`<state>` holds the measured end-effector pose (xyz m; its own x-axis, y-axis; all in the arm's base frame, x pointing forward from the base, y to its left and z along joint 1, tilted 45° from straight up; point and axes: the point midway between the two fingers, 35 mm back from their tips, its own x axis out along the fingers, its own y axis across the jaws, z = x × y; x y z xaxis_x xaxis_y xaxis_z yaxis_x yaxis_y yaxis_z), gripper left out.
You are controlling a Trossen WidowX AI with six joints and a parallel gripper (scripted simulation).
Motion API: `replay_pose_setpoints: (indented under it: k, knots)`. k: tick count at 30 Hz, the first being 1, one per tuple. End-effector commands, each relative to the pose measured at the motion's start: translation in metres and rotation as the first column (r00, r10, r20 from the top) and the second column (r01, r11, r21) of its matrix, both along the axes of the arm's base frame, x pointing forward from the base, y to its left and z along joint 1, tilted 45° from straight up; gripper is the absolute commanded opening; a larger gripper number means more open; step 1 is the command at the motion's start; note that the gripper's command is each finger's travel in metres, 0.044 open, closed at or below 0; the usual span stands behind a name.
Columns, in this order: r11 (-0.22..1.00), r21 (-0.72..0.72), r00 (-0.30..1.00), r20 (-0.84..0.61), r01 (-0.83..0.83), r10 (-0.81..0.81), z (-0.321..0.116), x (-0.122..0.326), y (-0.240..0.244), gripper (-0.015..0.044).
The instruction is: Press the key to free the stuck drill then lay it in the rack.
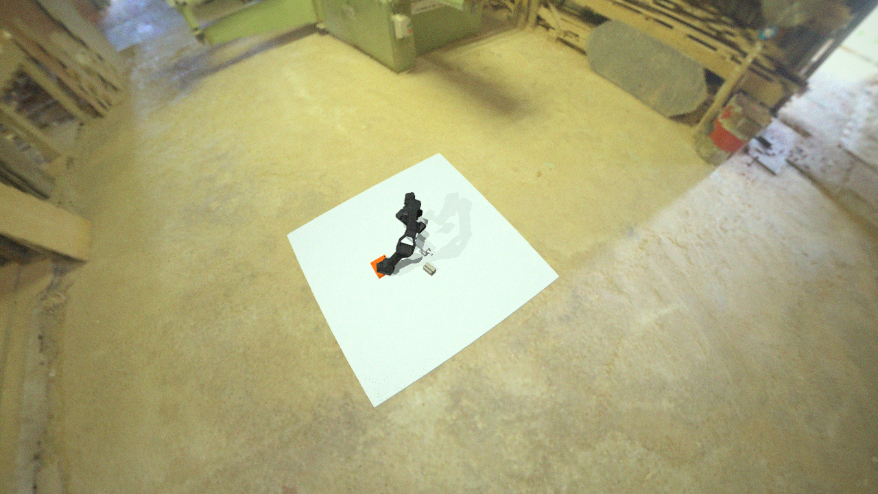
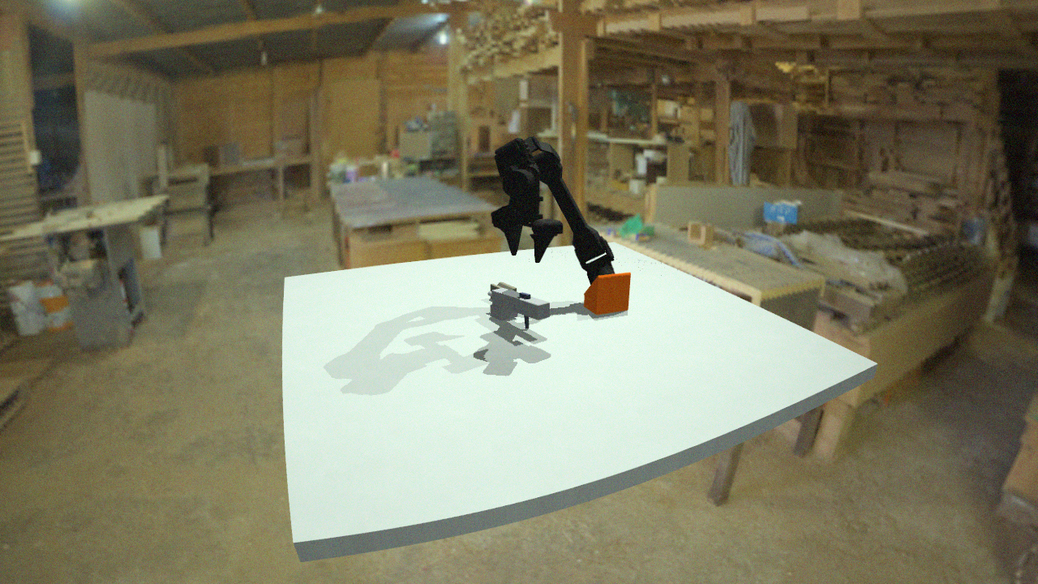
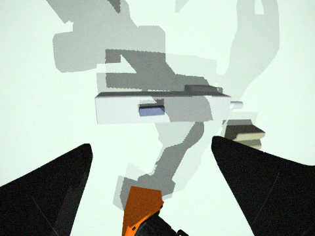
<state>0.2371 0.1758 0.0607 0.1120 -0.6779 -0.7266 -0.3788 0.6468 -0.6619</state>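
A grey beam-like block (image 2: 537, 307) (image 3: 115, 113) stands on the white table. The dark blue key (image 2: 524, 295) (image 3: 151, 111) sits low in its top slot, and a dark tip shows below the beam in the exterior view. A short pale rod, seemingly the drill (image 3: 237, 105), sticks out of the block's right end in the wrist view. The beige grooved rack (image 1: 429, 268) (image 3: 251, 135) lies just beyond that end, partly behind a finger. My gripper (image 2: 525, 256) (image 3: 152, 146) is open and empty, above the block, touching nothing. How deep the drill sits is hidden.
The orange mount (image 1: 376, 267) (image 2: 613, 294) (image 3: 141, 200) at the arm's base stands on the white table (image 1: 398, 350) (image 2: 581, 406). The arm's shadows fall across the block and table. The table's edges lie well away from the block.
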Motion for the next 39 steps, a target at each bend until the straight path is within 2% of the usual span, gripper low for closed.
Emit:
replay_pose_setpoints:
  k: [1,7,10,18,22,26,39]
  knots:
    - [0.997,0.002,0.995,-0.067,-0.076,0.075,0.003,0.008,-0.011,0.044]
    - [0.965,0.024,0.938,-0.228,-0.262,0.26,0.007,0.024,-0.033,0.044]
    - [0.915,0.051,0.849,-0.353,-0.401,0.392,0.01,0.035,-0.056,0.044]
    - [0.697,0.186,0.462,-0.628,-0.692,0.626,0.02,0.054,-0.121,0.044]
    - [0.571,0.281,0.216,-0.728,-0.772,0.651,0.026,0.06,-0.156,0.044]
    - [0.504,0.348,0.069,-0.767,-0.791,0.638,0.029,0.061,-0.178,0.044]
    - [0.499,0.353,0.059,-0.769,-0.791,0.637,0.029,0.061,-0.18,0.044]
